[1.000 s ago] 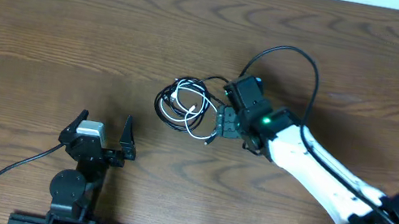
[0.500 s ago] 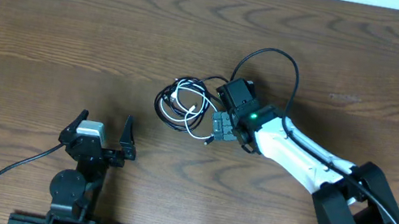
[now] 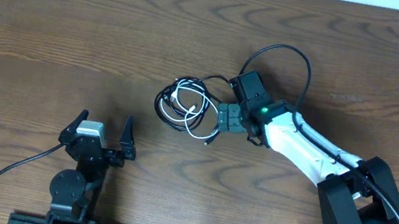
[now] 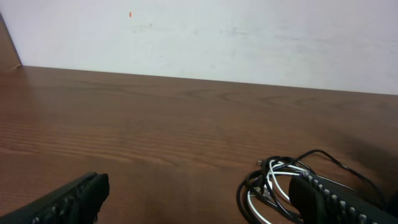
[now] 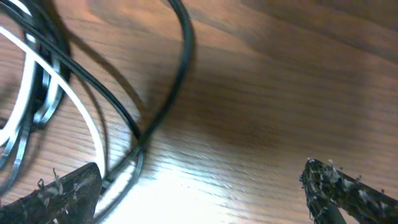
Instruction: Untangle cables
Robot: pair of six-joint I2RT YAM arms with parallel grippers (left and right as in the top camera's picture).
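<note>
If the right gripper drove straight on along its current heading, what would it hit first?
The tangle of thin black and white cables, lying just ahead of the right gripper. It would probably meet an outer black strand first. Its height is unclear, so it might skim over.

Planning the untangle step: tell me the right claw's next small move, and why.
Probably nudge the open right claw sideways into the cables until a black strand lies between its fingers. Its gap frames mostly bare table, with the cables beside one finger.
</note>
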